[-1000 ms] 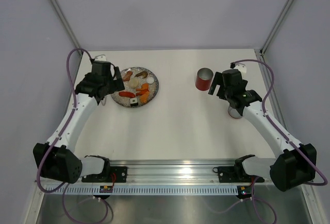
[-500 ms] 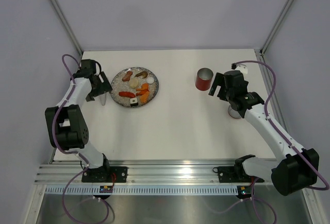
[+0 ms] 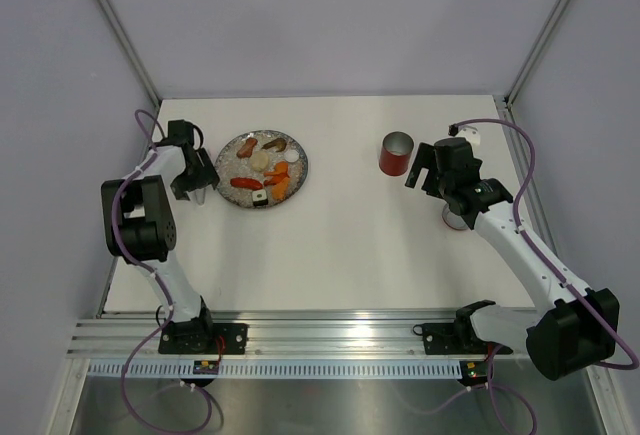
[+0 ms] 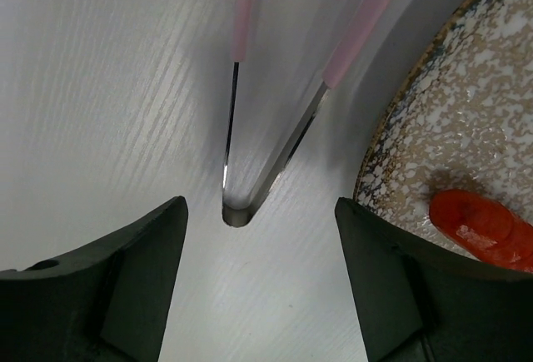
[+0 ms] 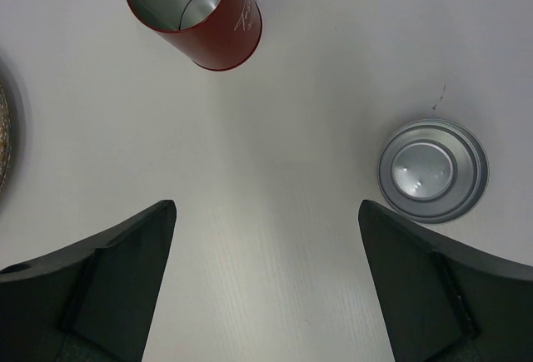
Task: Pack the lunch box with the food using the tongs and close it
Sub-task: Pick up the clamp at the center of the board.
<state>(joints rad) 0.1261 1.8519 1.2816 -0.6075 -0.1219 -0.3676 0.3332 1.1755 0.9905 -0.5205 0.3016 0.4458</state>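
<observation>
Looking from above, we see food (image 3: 266, 171) on a speckled round plate (image 3: 228, 151). Left wrist: the left gripper (image 4: 260, 212) has its jaws parted astride the pink tongs (image 4: 287, 147), at their shiny V-shaped joint, not touching. Right wrist: the right gripper (image 5: 266, 208) has its jaws released over the matte worktop (image 5: 275, 112), between the red cylindrical lunch box (image 5: 193, 14) and its silver lid (image 5: 433, 171).

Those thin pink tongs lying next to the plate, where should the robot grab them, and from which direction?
Probably across both arms near the joined metal end, coming straight down. The tongs lie flat beside the plate, and the V is narrowest there; the left pincer straddles that end.
</observation>
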